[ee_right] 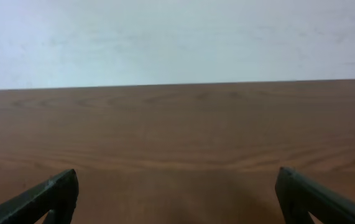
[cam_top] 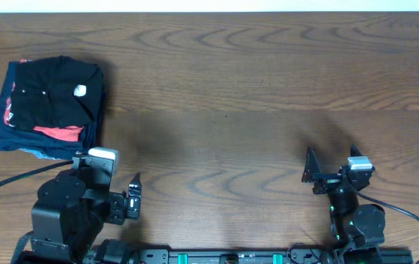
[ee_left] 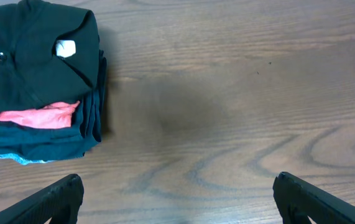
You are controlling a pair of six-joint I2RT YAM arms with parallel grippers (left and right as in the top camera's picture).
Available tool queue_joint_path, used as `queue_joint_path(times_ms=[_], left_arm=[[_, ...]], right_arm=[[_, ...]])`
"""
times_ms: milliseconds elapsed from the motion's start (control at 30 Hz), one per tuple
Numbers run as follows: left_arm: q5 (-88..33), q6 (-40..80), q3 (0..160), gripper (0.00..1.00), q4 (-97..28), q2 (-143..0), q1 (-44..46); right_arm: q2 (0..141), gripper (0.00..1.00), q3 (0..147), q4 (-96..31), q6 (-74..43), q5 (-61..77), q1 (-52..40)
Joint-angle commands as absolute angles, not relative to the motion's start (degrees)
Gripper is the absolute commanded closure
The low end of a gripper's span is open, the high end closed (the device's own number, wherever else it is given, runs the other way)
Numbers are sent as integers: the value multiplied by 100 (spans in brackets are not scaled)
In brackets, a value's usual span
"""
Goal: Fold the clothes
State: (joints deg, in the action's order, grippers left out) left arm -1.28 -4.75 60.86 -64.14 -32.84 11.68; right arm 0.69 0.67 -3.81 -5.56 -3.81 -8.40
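Both left gripper (ee_left: 176, 202) and right gripper (ee_right: 177, 199) gape empty; we judge the black T-shirt (cam_top: 55, 92), at ten o'clock, folded and stacked, so no further grasp is needed.

A brown wood-grain surface (cam_top: 253, 88) fills nearly the whole overhead view, its swirling grain running lengthwise. Beyond its far edge stands a plain pale wall (ee_right: 177, 37) (whitish, with a faint blue cast in the right wrist view), which shows from above only as a thin bright strip. The light is soft and even, and dim, blurred shadows lie near the surface's middle.
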Motion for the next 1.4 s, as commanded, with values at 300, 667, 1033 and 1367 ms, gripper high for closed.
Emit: queue_joint_path(times_ms=[300,667,1033,1367], left_arm=[[-97,-513,6184,2,-6425,-3282,1188],[-97,-513,6184,2,-6425,-3282,1188],[110,-744,5725,2,-5483,-3035,1026],[110,-224,3538,2,-3365,-1439,799]], right_arm=[[34,1,32,-381,-484,-360,-819],[34,1,32,-381,-484,-360,-819],[32,1,32,-381,-484,-360,-819],[32,1,32,-381,-484,-360,-819]])
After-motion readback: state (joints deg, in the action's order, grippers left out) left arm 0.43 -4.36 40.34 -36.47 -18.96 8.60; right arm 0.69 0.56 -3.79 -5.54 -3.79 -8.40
